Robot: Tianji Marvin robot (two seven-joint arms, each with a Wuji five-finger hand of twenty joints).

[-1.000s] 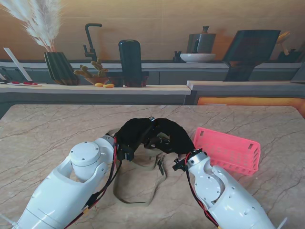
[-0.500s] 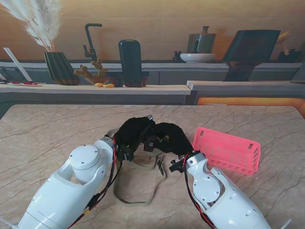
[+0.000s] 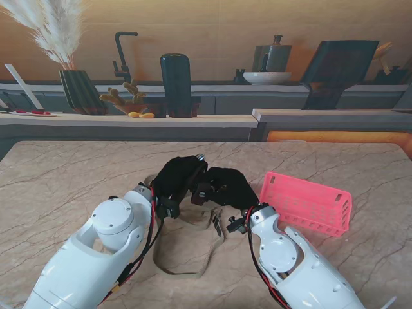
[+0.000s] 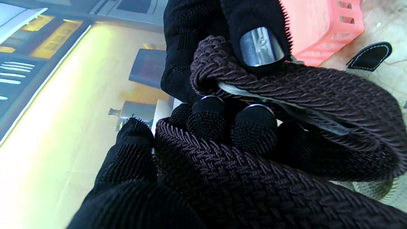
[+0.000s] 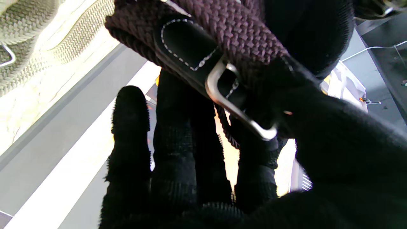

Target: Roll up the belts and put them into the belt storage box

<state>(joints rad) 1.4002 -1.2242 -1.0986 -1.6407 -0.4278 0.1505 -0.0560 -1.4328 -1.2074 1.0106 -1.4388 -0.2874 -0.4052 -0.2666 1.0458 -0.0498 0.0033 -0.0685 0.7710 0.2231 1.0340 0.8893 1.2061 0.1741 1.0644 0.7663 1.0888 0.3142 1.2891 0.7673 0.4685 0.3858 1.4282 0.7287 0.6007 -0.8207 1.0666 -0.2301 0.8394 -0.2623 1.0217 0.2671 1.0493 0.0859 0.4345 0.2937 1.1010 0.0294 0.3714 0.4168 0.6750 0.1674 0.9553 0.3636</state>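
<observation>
While both gloved hands meet over the tabletop (image 3: 77, 174), the left hand (image 3: 177, 177) and right hand (image 3: 226, 187) each grip the dark braided belt (image 4: 318, 92) between them. A beige belt (image 3: 187, 248) lies nearer me; the pink box (image 3: 309, 205) sits just right.

Both hands drawn slightly left, away from pink basket (image 3: 308, 204). Right hand (image 3: 228, 187) shifted left — gap to basket wider. Left hand (image 3: 179, 177) slightly left too. Dark braided belt (image 3: 205, 190) carried along between them.
</observation>
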